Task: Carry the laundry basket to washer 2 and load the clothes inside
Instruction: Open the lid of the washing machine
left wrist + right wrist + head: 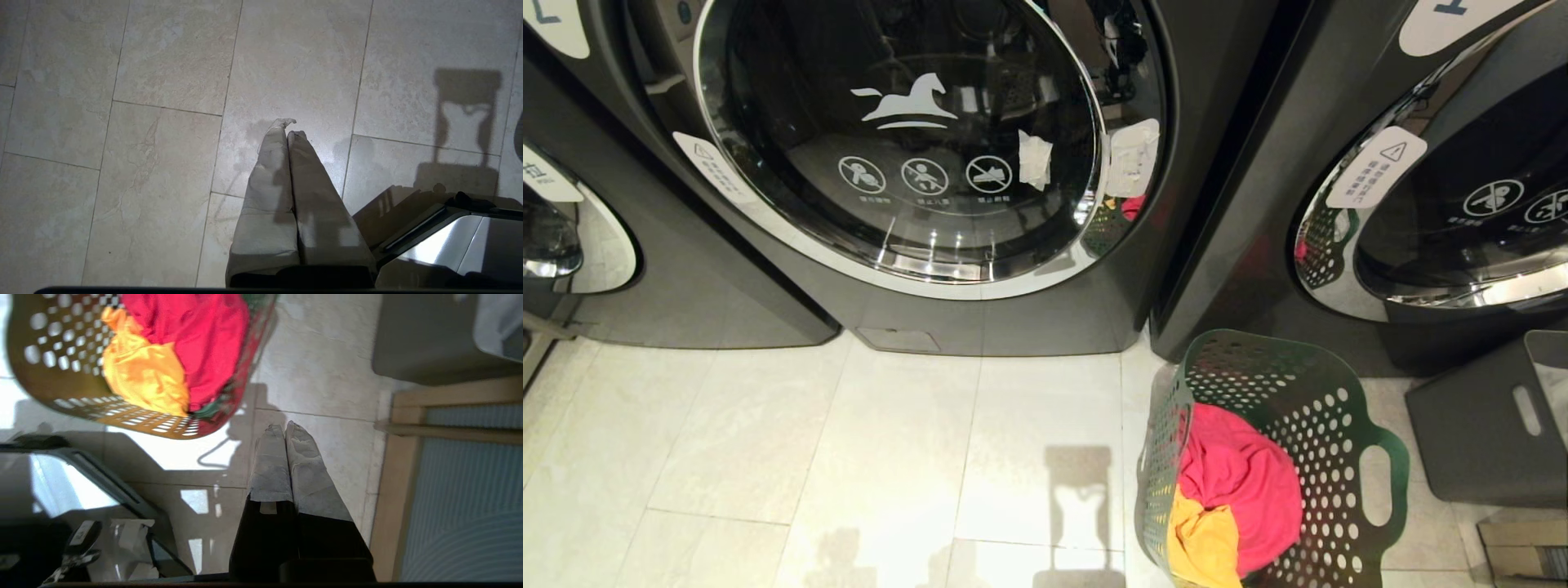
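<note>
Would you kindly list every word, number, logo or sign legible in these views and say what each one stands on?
No word or numeral reads whole.
Horse logo: white, on the middle washer's glass door.
Three round prohibition pictograms below it; captions too small.
Warning-triangle stickers on that door's rim and the right washer's rim; text too small.
Corner labels and: numerals cut off.
Right washer's door pictograms: captions unreadable.

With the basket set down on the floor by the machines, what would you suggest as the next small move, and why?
Probably open the door of washer 2 with the left end effector. The door looks closed, the pink and yellow clothes lie in the laundry basket on the floor right of it, and both end effectors, the right included, are shut, empty, and over bare tile.
</note>
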